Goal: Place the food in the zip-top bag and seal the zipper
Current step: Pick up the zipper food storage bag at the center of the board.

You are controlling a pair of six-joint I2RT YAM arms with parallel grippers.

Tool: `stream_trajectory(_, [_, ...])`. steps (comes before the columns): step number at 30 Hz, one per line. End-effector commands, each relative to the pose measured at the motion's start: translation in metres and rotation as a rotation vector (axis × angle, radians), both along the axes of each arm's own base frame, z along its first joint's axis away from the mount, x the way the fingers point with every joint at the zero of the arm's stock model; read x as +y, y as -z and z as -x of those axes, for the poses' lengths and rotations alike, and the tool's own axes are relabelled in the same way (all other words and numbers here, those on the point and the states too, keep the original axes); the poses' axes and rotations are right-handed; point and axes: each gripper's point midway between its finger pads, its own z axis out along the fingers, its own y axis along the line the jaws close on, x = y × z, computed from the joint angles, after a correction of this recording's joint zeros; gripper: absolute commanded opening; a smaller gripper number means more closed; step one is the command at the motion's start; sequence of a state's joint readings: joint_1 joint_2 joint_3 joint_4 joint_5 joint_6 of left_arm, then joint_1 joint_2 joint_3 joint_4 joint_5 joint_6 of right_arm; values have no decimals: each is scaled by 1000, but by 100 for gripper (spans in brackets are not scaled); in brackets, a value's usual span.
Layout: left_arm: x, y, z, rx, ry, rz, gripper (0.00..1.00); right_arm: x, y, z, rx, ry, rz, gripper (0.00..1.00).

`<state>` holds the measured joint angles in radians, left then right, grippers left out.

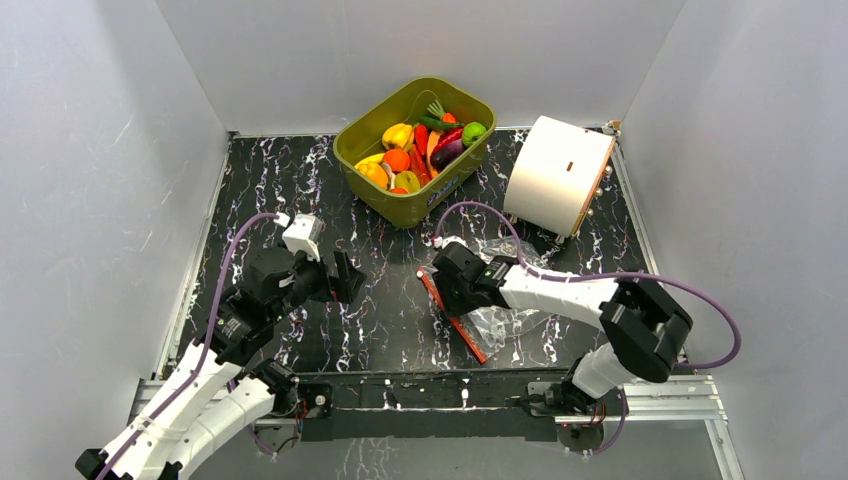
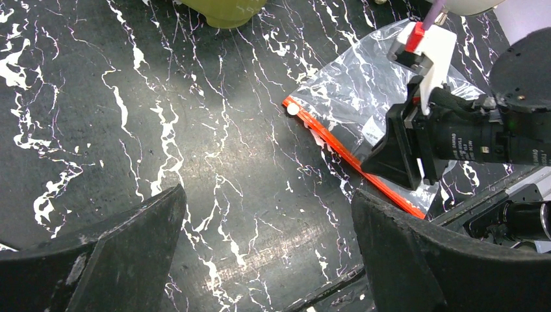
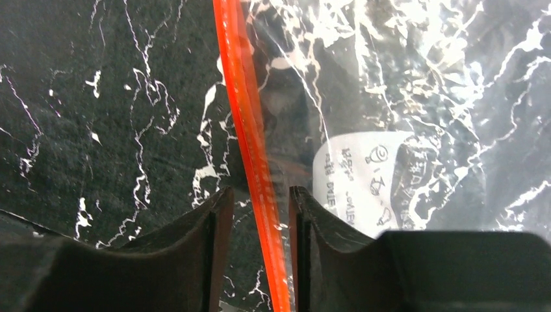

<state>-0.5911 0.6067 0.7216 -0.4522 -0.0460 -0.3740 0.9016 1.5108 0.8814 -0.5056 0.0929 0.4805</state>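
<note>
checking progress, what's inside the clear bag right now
No food shows inside the zip-top bag, only its white printed label; the part under the right gripper is hidden.

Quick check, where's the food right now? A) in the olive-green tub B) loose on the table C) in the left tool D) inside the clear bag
A: the food is piled in the olive-green tub; the zip-top bag lies flat and empty under the right tool.

Table: black, white-veined marble pattern, flat.
Tub: olive-green plastic, rectangular, rounded corners, standing at back centre, set at an angle.
Drum-shaped object: white, tilted on its side at back right, near the tub.
Walls: plain white, on three sides.
</note>
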Motion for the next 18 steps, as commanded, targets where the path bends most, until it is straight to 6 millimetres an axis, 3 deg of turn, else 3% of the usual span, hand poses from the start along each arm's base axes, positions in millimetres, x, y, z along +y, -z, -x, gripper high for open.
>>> stream_trajectory(1, [3, -5, -2, -29, -11, 1, 98, -11, -8, 1, -50, 19, 8, 38])
stream_trajectory(9, [2, -3, -3, -18, -6, -6, 98, -6, -3, 7, -36, 0, -25, 41])
stream_trajectory(18, [1, -2, -3, -17, -2, -6, 98, -5, 20, 14, -33, -4, 60, 40])
